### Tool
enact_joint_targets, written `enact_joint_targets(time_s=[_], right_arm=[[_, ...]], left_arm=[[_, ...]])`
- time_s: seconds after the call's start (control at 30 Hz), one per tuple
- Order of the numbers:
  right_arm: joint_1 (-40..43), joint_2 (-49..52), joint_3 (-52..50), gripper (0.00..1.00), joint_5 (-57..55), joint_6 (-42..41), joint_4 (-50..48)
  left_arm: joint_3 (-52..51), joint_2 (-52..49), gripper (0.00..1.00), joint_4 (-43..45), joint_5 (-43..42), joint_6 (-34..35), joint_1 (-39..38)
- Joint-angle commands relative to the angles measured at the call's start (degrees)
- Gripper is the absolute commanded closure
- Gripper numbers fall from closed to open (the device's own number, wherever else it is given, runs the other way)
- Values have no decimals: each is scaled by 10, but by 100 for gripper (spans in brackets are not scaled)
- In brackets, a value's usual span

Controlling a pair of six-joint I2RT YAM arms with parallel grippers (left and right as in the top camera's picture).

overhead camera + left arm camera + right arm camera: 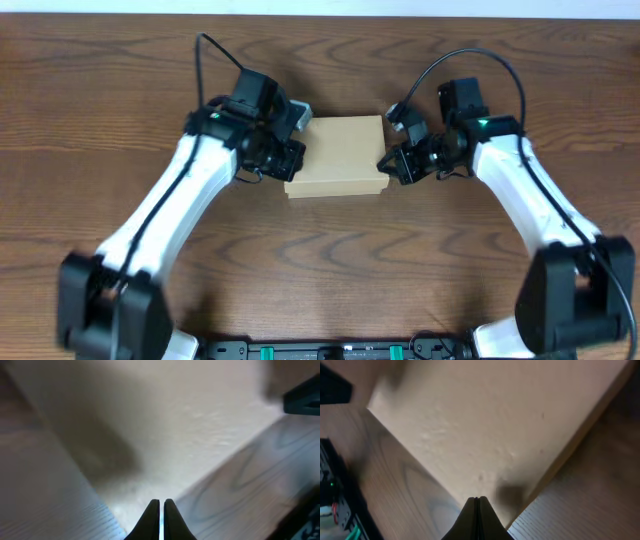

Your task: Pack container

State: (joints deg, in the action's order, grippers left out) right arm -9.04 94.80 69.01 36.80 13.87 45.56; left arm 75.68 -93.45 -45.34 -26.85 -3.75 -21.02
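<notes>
The container [340, 155] is a plain brown cardboard box lying flat in the middle of the table with its lid down. My left gripper [288, 163] is shut and empty, its tips at the box's left side. In the left wrist view the shut fingers [160, 504] point at the box's near corner [175, 425]. My right gripper [388, 162] is shut and empty at the box's right side. In the right wrist view the closed fingers [477, 501] sit right at the box's corner [490, 420].
The wooden table [330, 260] spreads around the box. The black rail of the robot base [330, 350] lies along the front edge. No tape rolls show.
</notes>
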Motion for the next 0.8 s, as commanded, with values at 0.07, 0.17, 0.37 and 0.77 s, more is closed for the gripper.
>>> enact_joint_targets(time_s=[0.07, 0.17, 0.37, 0.77], right_arm=[[4, -117, 24, 98, 43, 22, 14], [12, -167, 12, 99, 101, 84, 40], [12, -234, -104, 99, 130, 127, 30], [11, -243, -237, 1, 126, 23, -81]], left_arm=[[20, 130, 94, -45, -2, 10, -2], [-4, 185, 94, -67, 0, 10, -11], [-171, 308, 94, 15, -14, 38, -45], [-354, 435, 5, 143, 5, 98, -49]])
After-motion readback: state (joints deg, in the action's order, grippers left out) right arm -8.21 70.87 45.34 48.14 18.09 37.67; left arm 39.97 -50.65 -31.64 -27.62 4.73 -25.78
